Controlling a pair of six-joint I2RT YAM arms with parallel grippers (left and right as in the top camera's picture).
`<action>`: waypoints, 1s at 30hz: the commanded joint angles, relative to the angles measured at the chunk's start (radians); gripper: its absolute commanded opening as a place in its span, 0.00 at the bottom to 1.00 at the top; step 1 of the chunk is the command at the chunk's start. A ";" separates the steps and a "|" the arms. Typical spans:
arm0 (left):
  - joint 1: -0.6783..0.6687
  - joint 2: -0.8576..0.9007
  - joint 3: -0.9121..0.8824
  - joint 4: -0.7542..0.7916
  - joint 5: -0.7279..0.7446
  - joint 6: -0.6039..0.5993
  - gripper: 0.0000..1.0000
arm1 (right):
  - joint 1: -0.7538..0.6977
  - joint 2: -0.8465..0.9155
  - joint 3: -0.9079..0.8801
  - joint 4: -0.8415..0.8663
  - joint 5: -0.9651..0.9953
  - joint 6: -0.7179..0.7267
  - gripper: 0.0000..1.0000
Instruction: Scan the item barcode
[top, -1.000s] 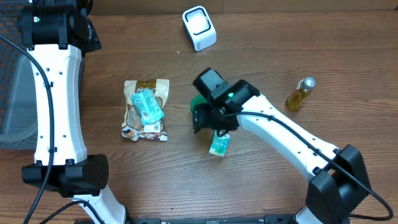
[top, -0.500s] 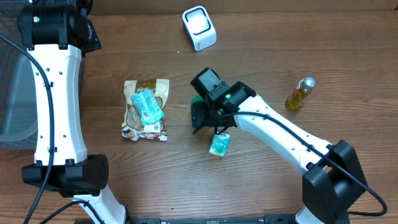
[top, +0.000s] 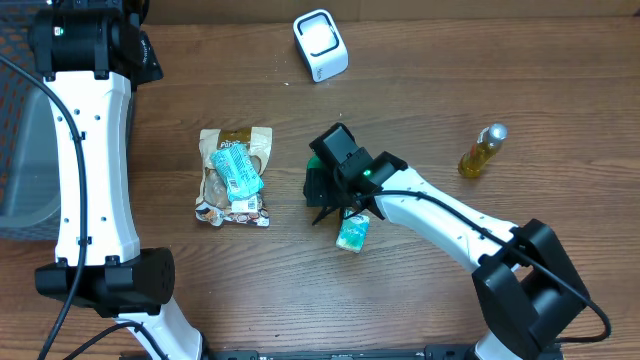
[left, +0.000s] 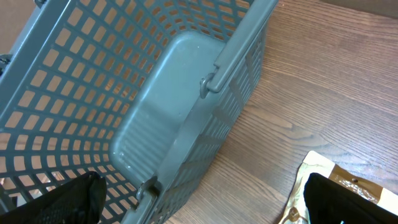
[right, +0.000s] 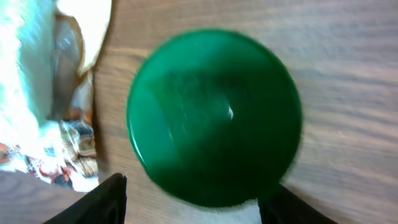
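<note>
Honestly, nothing here is readable. The tan printed snack pouch (top: 222, 192) and the small teal packet (top: 352, 234) clearly have printing on them, but it's too tiny and blurry to make out. The green round lid (right: 214, 115) is just a smear too.

- wooden table (top: 270, 290), brown grain
- white barcode scanner (top: 320, 45), at the back, centre
- snack pouch (top: 225, 205), flat, left of centre
- green-lidded tub (top: 317, 166), mid-table
- small teal packet (top: 352, 233), near the tub
- yellow bottle (top: 481, 150), right side
- grey mesh basket (left: 155, 112), left edge

Bare table (top: 288, 240) separates the snack bag (top: 235, 177) from the green lid (right: 214, 115); a teal packet (top: 352, 233) sits just beside it.
</note>
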 joint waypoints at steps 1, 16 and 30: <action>-0.001 -0.006 0.019 0.002 -0.019 0.018 0.99 | -0.005 0.005 -0.037 0.075 0.043 -0.006 0.64; -0.001 -0.006 0.019 0.002 -0.019 0.018 1.00 | -0.005 0.004 -0.113 0.310 0.086 -0.007 0.61; -0.001 -0.006 0.019 0.002 -0.019 0.018 1.00 | -0.005 -0.124 -0.023 -0.122 -0.004 0.009 0.59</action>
